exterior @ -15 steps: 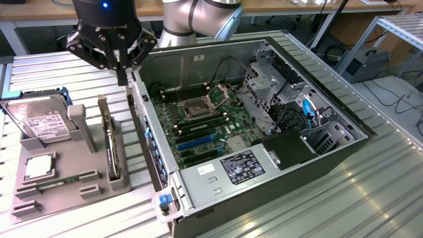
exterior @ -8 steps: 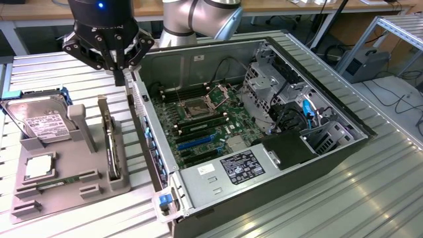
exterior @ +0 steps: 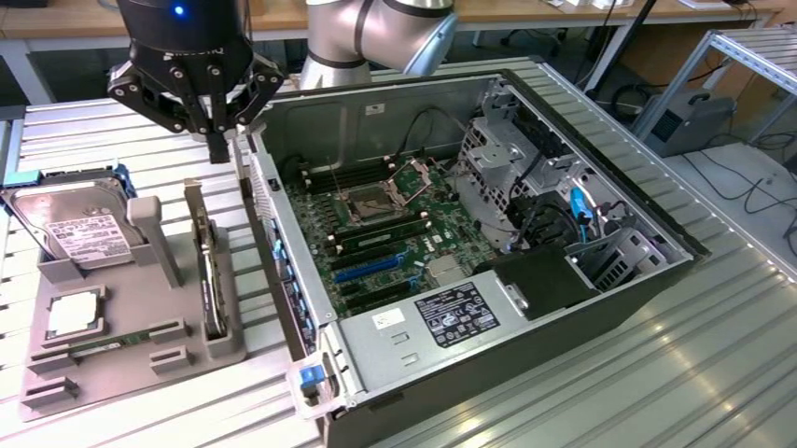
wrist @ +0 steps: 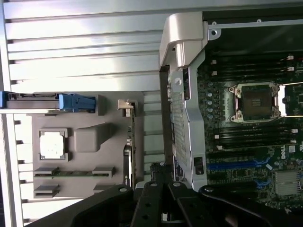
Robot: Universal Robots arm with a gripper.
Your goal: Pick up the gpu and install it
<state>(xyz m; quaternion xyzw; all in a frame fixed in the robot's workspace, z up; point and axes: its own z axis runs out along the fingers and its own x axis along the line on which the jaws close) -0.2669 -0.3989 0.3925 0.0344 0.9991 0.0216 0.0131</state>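
Observation:
The gpu [exterior: 212, 271] is a thin dark card with a silvery bracket, standing on edge in a slot of the grey parts holder [exterior: 137, 308]. In the wrist view the gpu [wrist: 131, 146] is seen edge-on, beside the open computer case [wrist: 182, 94]. My gripper [exterior: 220, 142] hangs above the far end of the card, between the holder and the case wall. Its fingers are shut with nothing between them. The dark fingers [wrist: 150, 201] show in the wrist view over that gap. Blue expansion slots [exterior: 368, 271] lie on the motherboard [exterior: 386, 233].
A silver hard drive [exterior: 75, 229] with blue rails, a processor chip [exterior: 73, 313] and a green memory stick [exterior: 112, 341] also sit in the holder. The case's tall side wall [exterior: 280, 261] stands right next to the gpu. Drive cages [exterior: 524, 177] fill the case's far side.

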